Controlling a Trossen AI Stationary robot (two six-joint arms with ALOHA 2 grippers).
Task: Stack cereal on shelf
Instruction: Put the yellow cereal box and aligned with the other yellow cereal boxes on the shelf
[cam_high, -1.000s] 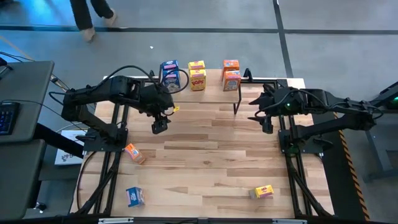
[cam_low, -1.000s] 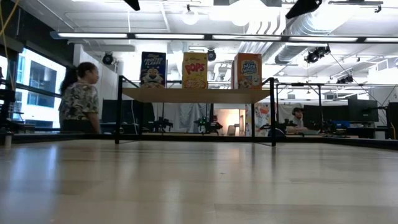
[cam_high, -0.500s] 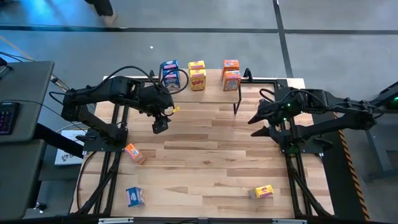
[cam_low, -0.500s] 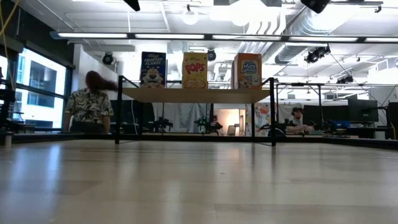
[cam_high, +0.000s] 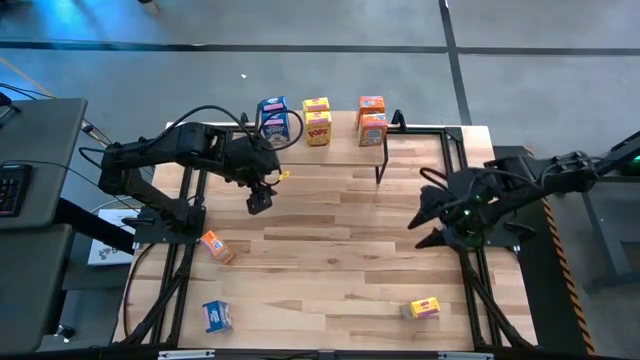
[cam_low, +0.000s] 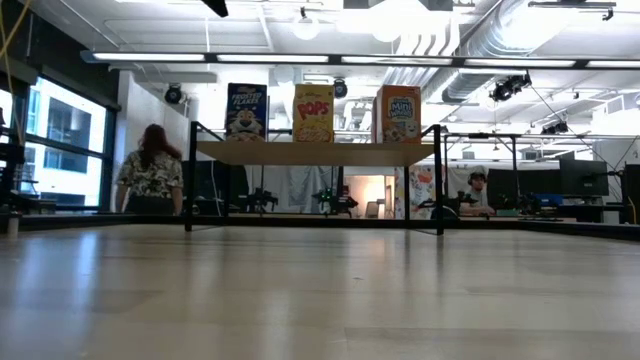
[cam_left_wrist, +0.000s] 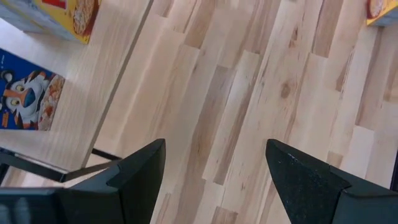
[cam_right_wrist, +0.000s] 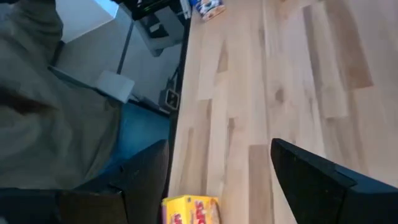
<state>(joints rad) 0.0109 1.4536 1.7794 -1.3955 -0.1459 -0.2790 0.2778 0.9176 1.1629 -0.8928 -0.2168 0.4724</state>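
Left gripper (cam_high: 258, 203) hangs open, empty, just near of the shelf (cam_high: 340, 128). Right gripper (cam_high: 427, 222) open, empty, right side. Six boxes stand on the shelf; orange box (cam_high: 214, 245), blue box (cam_high: 217, 316), yellow box (cam_high: 424, 309) lie loose. Risk: a reach clipping shelved boxes and toppling them.

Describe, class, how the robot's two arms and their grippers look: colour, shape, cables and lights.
Both arms are black, jointed and slim. A black cable loops over the left arm. The left gripper and right gripper each carry two dark, tapering fingers. A small green light glows on the right arm.
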